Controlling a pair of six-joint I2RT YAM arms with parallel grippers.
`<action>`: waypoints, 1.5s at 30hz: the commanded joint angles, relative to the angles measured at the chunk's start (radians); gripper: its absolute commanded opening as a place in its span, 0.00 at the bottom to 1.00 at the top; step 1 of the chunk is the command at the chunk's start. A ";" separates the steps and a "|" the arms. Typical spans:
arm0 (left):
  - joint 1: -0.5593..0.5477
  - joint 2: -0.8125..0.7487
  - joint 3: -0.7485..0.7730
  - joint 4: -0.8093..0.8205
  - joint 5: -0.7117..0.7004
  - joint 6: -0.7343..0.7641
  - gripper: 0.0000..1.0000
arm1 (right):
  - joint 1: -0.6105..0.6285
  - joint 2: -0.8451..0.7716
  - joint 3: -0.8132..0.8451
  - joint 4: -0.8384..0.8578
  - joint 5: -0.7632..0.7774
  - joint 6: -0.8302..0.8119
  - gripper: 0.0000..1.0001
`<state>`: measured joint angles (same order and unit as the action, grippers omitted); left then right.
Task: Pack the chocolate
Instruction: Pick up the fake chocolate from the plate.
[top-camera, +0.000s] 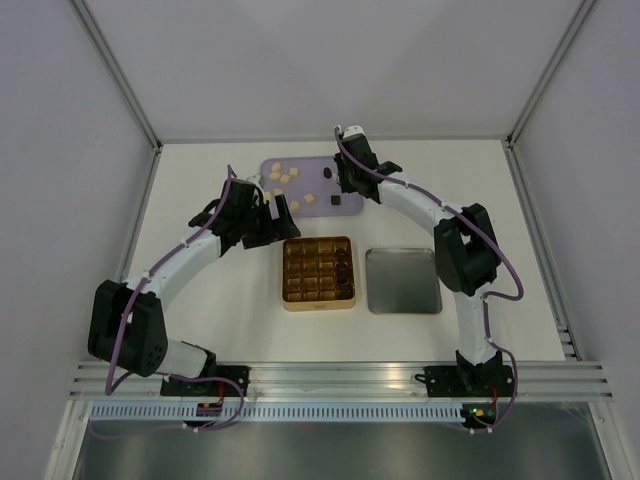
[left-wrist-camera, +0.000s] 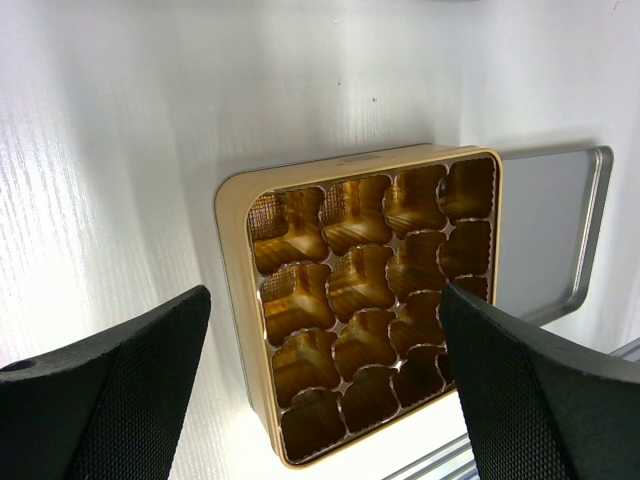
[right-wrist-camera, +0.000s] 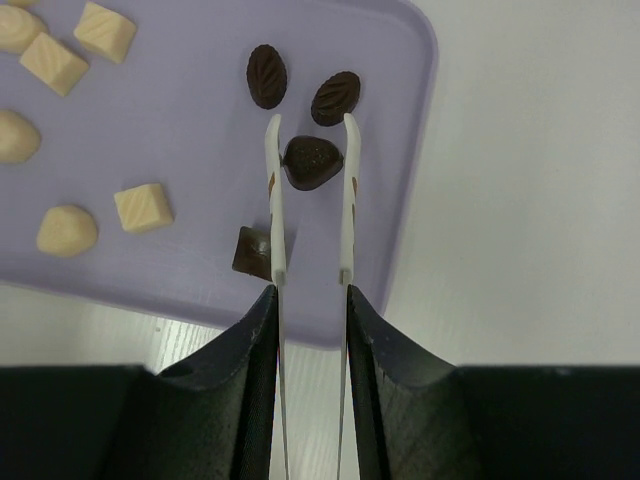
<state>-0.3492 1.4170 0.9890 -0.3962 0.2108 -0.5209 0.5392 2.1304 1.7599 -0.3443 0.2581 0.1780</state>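
Holding 1 dark chocolate (right-wrist-camera: 312, 162), tweezers (right-wrist-camera: 349, 200) in right hand (right-wrist-camera: 310, 298)

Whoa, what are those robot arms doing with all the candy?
They are packing chocolate into a box. The right hand grips white tweezers, and their tips hold a dark chocolate piece above the purple tray. More pale and dark pieces lie on that tray. The left hand is open and hovers above the gold tin, whose cups look mostly empty. The lid lies beside the tin.
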 joint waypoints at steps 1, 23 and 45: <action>-0.004 -0.033 0.023 -0.001 -0.010 0.025 1.00 | -0.004 -0.122 -0.025 0.077 -0.010 0.003 0.12; -0.002 -0.122 -0.049 -0.012 -0.045 0.001 1.00 | 0.129 -0.635 -0.545 0.096 -0.117 0.109 0.11; -0.002 -0.228 -0.124 -0.047 -0.062 -0.013 1.00 | 0.303 -0.721 -0.669 0.045 -0.025 0.153 0.11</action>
<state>-0.3492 1.2144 0.8700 -0.4400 0.1623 -0.5224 0.8322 1.4403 1.0885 -0.3161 0.1951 0.3080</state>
